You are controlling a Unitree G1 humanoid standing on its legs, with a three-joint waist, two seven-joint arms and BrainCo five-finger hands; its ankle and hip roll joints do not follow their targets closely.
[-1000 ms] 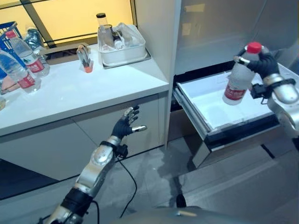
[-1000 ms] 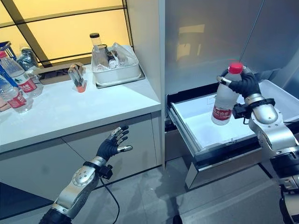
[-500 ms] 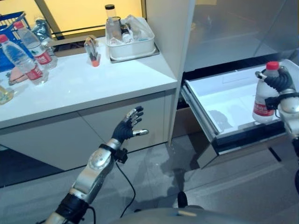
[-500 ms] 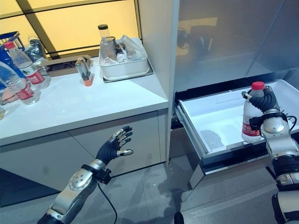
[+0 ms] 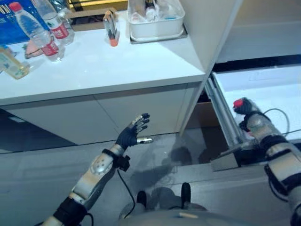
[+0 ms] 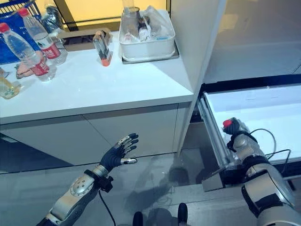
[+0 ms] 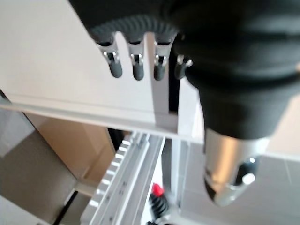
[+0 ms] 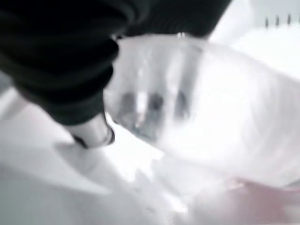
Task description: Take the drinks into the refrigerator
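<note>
In the left eye view the right hand (image 5: 248, 115) sits low in the pulled-out refrigerator drawer (image 5: 277, 94), just inside its front left corner, fingers curled round a water bottle (image 5: 238, 103) of which the red cap shows above the hand; the white drawer floor beyond it is bare, open room toward the back. The left hand (image 5: 131, 135) hangs over the floor in front of the cabinet, below the tabletop (image 5: 103, 66) edge, fingers straight and spread, touching nothing. In the right eye view two more red-capped bottles (image 6: 33, 47) stand near the far left of the tabletop, a small upright bottle with an orange base (image 6: 102, 48) stands beside a white tub (image 6: 146, 44), and a wide bare stretch runs along the front edge. The left wrist view looks past the straight fingers at the drawer's metal rail (image 7: 126, 187). In the right wrist view the clear bottle body lies close against the thumb (image 8: 91, 131).
</note>
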